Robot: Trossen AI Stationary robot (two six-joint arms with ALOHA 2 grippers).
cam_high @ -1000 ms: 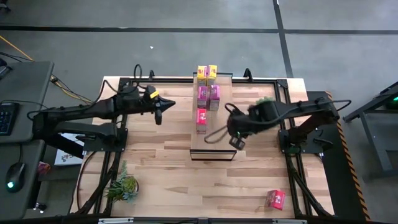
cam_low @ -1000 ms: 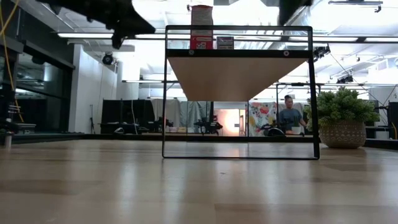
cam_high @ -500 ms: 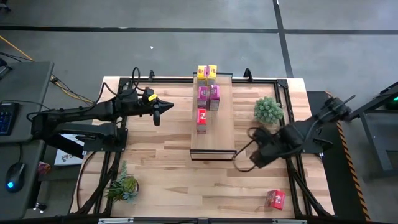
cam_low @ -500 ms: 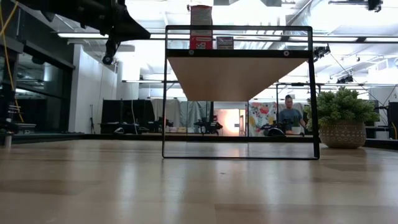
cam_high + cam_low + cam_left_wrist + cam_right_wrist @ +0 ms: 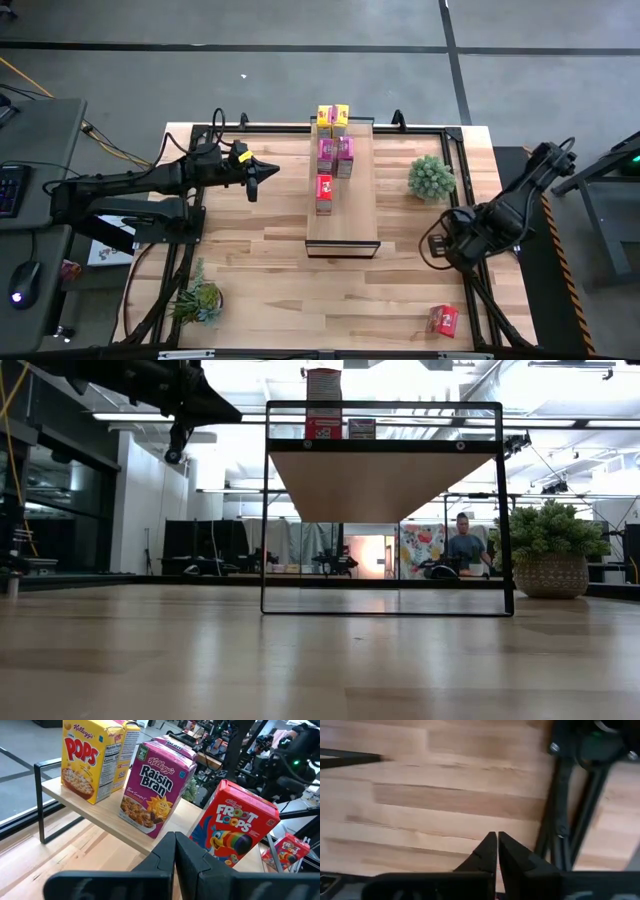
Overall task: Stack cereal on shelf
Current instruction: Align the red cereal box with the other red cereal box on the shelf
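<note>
Shelf (image 5: 342,215): a long narrow wood-topped unit standing mid-table, with five cereal boxes already on it — two yellow Pops boxes (image 5: 332,117) at the far end, two magenta Raisin Bran boxes (image 5: 336,153) next, one red Froot Loops box (image 5: 324,190) nearest the bare stretch.
Remaining box (image 5: 442,320): a second red Froot Loops box lies on the table (image 5: 260,270) near its front right corner, well apart from the shelf; it is also seen in the left wrist view (image 5: 287,850).
Right end effector (image 5: 437,250): fingers together, nothing held, over the table near its right edge, to the right of the shelf.
Left end effector (image 5: 254,180): fingers together, empty, waiting to the left of the shelf.
Step in hand: the last red box is judged the next pick, by the right arm.
Doing it well: the fingers should be parted before descent, the box taken across its narrow faces, then lifted clear of the shelf edge.
Placement: the box is best set upright just beside its red twin, without the standing boxes being nudged.
Risk: the potted plant (image 5: 431,177) stands near the likely path.
</note>
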